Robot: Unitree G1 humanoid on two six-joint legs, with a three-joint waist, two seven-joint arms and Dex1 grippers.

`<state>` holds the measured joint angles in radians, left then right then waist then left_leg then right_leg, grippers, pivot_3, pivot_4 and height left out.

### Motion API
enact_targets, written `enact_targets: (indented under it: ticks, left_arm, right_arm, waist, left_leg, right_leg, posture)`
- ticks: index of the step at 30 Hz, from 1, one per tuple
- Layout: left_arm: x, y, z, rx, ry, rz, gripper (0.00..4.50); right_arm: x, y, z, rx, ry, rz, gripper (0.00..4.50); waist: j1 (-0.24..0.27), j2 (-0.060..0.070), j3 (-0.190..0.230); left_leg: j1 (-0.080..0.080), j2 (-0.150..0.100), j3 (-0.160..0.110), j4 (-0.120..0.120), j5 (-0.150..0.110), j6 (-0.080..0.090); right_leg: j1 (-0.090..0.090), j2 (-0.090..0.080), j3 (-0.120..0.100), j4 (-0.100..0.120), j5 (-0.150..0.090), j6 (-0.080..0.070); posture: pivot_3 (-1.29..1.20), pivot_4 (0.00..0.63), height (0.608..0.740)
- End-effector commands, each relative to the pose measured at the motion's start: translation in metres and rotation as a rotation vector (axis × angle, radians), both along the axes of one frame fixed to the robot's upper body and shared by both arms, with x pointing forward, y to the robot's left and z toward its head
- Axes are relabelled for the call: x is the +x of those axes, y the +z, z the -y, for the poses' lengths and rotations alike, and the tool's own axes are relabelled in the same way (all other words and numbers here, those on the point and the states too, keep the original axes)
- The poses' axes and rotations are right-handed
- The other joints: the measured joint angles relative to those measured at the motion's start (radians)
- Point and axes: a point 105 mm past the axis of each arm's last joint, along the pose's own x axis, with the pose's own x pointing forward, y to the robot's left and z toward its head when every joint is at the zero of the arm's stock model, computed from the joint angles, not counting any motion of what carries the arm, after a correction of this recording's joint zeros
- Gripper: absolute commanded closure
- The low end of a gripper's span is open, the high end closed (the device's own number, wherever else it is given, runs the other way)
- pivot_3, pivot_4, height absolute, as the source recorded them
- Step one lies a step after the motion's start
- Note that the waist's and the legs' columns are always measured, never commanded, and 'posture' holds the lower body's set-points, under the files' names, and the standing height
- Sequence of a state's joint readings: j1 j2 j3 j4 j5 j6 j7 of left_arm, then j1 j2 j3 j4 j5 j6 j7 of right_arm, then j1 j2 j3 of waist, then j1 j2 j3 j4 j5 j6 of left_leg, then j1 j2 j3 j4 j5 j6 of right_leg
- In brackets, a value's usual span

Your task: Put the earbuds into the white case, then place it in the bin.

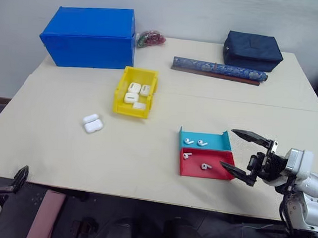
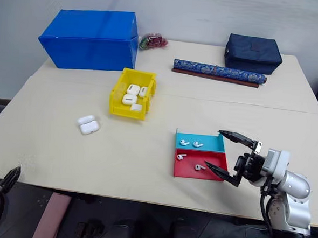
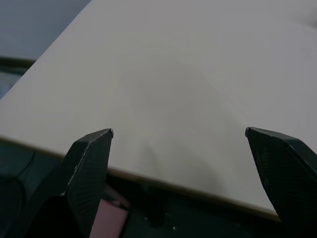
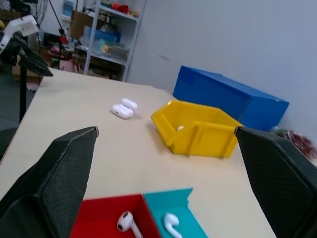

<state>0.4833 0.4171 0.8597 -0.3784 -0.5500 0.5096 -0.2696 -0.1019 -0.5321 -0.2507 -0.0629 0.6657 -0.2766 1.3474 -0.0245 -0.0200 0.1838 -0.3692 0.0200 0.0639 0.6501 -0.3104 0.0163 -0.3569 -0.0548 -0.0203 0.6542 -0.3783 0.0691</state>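
Several tiny white earbuds (image 1: 202, 143) lie in a shallow tray, some in its teal half (image 1: 214, 139) and some in its red half (image 1: 220, 171). The white case (image 1: 93, 123) lies open on the table, left of the yellow bin (image 1: 131, 109), which holds several other white cases. My right gripper (image 1: 227, 148) hovers open just right of the tray, pointing left toward it, with nothing between its fingers. In the right wrist view two earbuds (image 4: 126, 221) sit just ahead of it. My left gripper (image 1: 7, 173) is open at the table's near left edge, far from the case.
A large blue box (image 1: 91, 36) stands at the back left with a red-green bundle (image 1: 151, 38) beside it. A navy bag (image 1: 252, 51) and a long patterned roll (image 1: 218, 70) lie at the back right. A seam crosses the table behind the bin.
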Motion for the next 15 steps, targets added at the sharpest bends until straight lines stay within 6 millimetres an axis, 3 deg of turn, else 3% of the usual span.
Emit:
enact_targets:
  ticks: [1, 8, 15]
  left_arm:
    - [0.012, 0.029, 0.015, 0.020, 0.029, 0.075, 0.02]
    - [0.073, 0.052, 0.077, -0.028, -0.050, 0.022, 0.02]
    - [0.124, 0.062, 0.113, -0.204, 0.071, 0.041, 0.02]
  right_arm:
    - [-0.006, 0.005, -0.007, -0.029, 0.052, 0.056, 0.00]
    - [-0.002, 0.004, -0.004, -0.048, 0.042, 0.028, 0.00]
    - [-0.001, 0.011, -0.002, -0.072, 0.024, 0.015, 0.00]
  waist:
    - [0.000, 0.000, 0.000]
    - [-0.001, 0.000, 0.000]
    - [0.002, -0.002, 0.000]
  left_leg:
    - [0.000, 0.000, 0.000, 0.000, 0.000, 0.000]
    - [0.000, -0.001, -0.001, 0.000, 0.002, -0.002]
    - [0.000, -0.002, -0.001, 0.002, 0.007, -0.008]
  right_leg:
    - [0.000, 0.000, 0.000, 0.000, 0.000, 0.000]
    - [0.001, 0.000, 0.000, 0.001, 0.000, 0.000]
    - [0.000, 0.001, -0.001, 0.004, 0.001, 0.002]
  posture:
    - [0.00, 0.150, 0.740]
    - [0.00, 0.150, 0.740]
    - [0.00, 0.150, 0.740]
